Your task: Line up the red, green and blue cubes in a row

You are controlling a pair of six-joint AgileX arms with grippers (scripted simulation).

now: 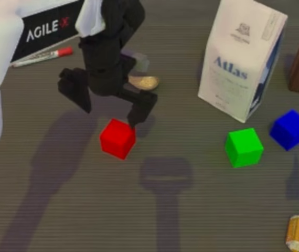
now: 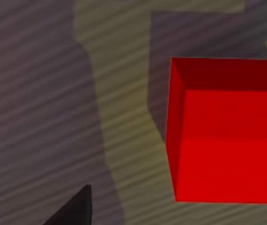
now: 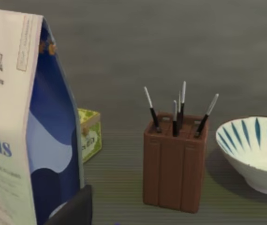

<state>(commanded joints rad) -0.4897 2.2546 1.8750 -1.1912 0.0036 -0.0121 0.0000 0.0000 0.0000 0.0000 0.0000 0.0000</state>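
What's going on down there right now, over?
Left gripper open, over red cube, not gripping. Right arm out of view. Green cube and blue cube sit right, beside Atlas bag.

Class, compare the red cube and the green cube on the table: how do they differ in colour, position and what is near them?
The red cube is bright red, the green cube bright green. The red one sits left of centre under the left gripper; the green one sits to the right, beside the blue cube. Both look equal in size.

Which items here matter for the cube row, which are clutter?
Job: red cube, green cube, blue cube, left gripper above the red one.
Clutter: Atlas bag, red marker, brown pen holder, patterned bowl, small green box.
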